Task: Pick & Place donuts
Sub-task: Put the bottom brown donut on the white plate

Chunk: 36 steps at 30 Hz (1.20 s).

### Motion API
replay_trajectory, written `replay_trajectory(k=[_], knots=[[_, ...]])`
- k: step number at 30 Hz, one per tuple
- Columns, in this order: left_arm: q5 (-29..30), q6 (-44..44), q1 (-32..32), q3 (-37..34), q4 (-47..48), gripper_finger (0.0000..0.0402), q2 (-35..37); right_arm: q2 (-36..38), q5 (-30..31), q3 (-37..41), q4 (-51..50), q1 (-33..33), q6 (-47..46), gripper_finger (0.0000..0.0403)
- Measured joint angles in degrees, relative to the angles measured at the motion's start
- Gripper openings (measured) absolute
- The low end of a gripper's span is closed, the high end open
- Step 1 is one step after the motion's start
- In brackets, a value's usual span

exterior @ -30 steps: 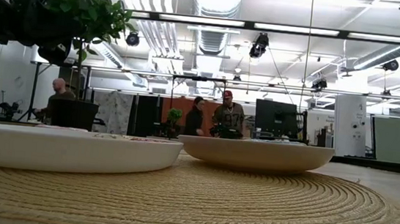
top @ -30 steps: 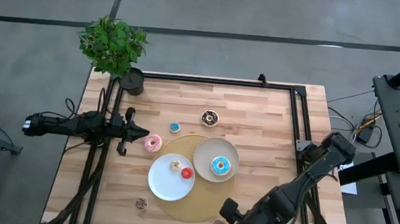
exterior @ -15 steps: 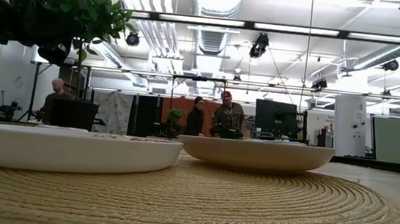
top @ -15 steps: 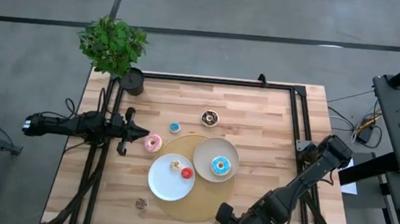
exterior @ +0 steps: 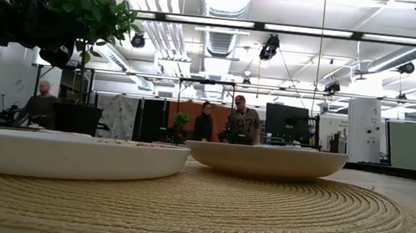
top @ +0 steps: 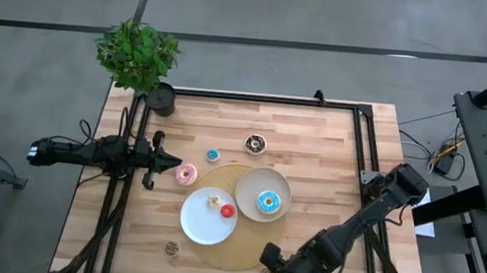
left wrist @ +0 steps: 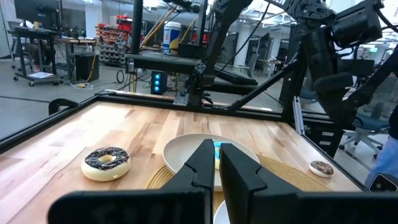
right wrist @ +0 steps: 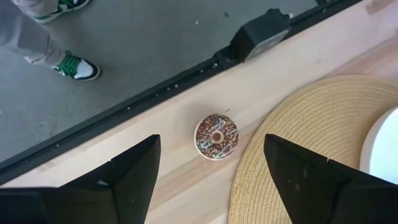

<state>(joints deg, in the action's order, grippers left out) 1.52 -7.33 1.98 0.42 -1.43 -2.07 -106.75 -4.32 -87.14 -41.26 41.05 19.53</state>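
high view: three donuts are already seen on plates. a blue-sprinkled donut (top: pixel 267 201) lies in the beige plate (top: pixel 248 181), and a red mini donut (top: pixel 227 211) and a cream mini donut (top: pixel 214 201) lie on the white plate (top: pixel 196 225); both plates rest on the round woven mat (top: pixel 242 251).

five donuts are left on the bare worktop (top: pixel 314 143): a pink donut (top: pixel 186 174) just off the mat's edge, a blue mini donut (top: pixel 213 155), a chocolate donut (top: pixel 255 143) beyond the beige plate, a brown mini donut (top: pixel 172 249) near the front edge, and a sprinkled brown donut (right wrist: pixel 216 135) just beside the mat at the front.

the right pincer (right wrist: pixel 211 177) is held spread wide directly above that sprinkled brown donut, which is framed between the fingers but not touched; nothing is grasped. the left pincer (left wrist: pixel 212 163) is clenched on nothing and is parked close by the pink donut.

the task is judged to be under halfway done, with the front donut likely the next one taken.
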Motion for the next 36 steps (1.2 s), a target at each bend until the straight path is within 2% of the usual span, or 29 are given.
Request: replay_trajectory(k=[15, 30, 36], knots=[[0.00, 0.00, 0.00, 0.00, 0.00, 0.0000, 0.00, 0.01, -0.06, 0.63, 1.87, -3.02, 0.59, 0.0276], [0.00, 0.02, -0.01, 0.01, 0.00, 0.0000, -0.01, -0.14, -0.13, 8.09, 8.94, -3.56, 0.57, 0.0276], [0.00, 0.00, 0.00, -0.02, 0.00, 0.0000, 0.00, -0.14, -0.11, 8.75, 9.65, -3.56, 0.39, 0.0276]])
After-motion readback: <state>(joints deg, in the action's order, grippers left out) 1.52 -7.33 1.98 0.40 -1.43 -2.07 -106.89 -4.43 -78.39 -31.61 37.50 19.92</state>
